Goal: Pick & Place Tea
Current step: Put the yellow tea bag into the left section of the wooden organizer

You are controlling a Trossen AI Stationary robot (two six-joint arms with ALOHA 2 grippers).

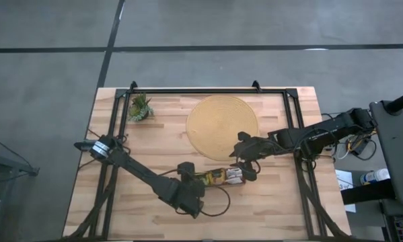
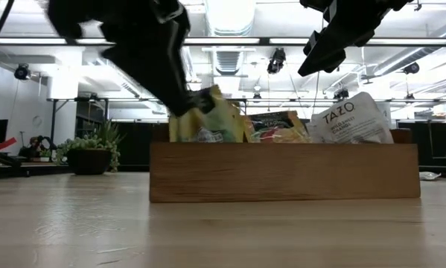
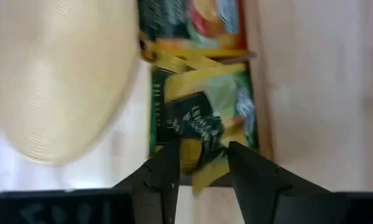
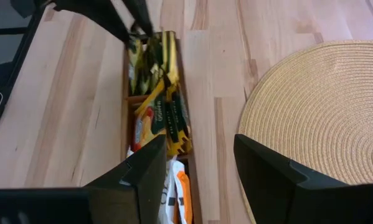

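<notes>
High view: left hand [image 1: 202, 179] over tea [image 1: 218, 177].

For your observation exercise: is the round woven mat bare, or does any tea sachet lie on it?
Bare. In the high view the round mat carries nothing; the tea sachets sit in the wooden tray.

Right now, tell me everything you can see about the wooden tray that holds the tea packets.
The wooden tray is a long, narrow, low-walled box of brown wood, resting flat on the light wood table just beside the round woven mat. Tea sachets stand packed in it, mostly yellow, with a white Tazo one at one end, all poking above the rim. The left gripper reaches into one end; the right gripper hovers open above the other.
</notes>
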